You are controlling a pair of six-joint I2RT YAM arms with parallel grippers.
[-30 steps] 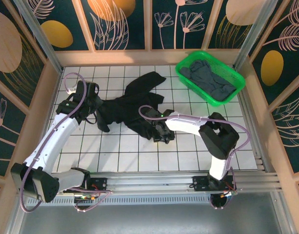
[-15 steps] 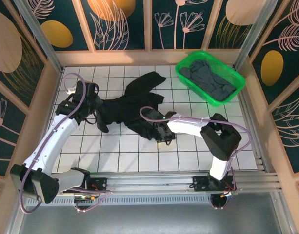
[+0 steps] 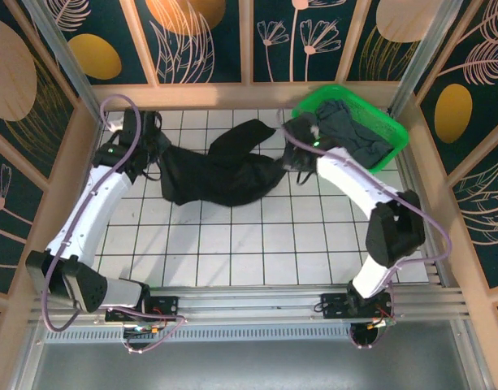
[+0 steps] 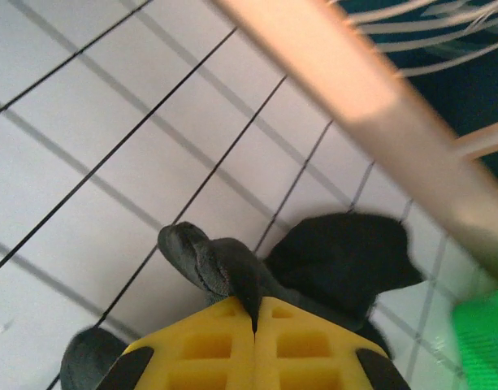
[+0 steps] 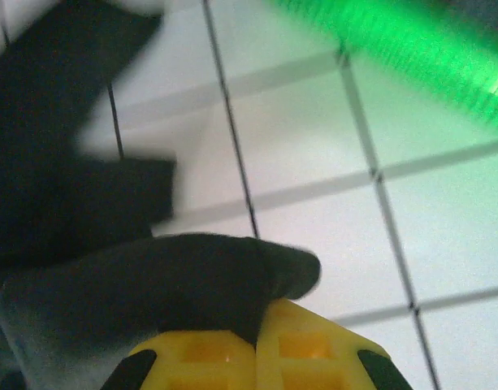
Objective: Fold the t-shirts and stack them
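My right claw (image 3: 291,159) is squeezed fully closed, and a fold of the black t-shirt (image 3: 224,172) is pinched between its yellow pads (image 5: 313,349). In my right wrist view the dark cloth bulges out just ahead of the pad tips, with more of the shirt trailing off to that claw's left over the white tiled table (image 3: 257,244). The green basket (image 3: 392,140) sits close by, beyond this claw and to its right, and the slate grey t-shirt (image 3: 354,134) lies bunched inside it.

My left claw (image 3: 155,158) is clamped just as tightly on the opposite end of the same black shirt. In my left wrist view a crumpled wad of cloth pokes out from the seam where the two pads meet. A broader flap of the shirt lies on the tiles ahead of the claw and to its right.

Between my two claws the black shirt spans the far half of the table as a rumpled band. One loose part reaches away from both claws towards the back wall. I cannot tell whether the middle of the shirt rests on the tiles or hangs just above them.
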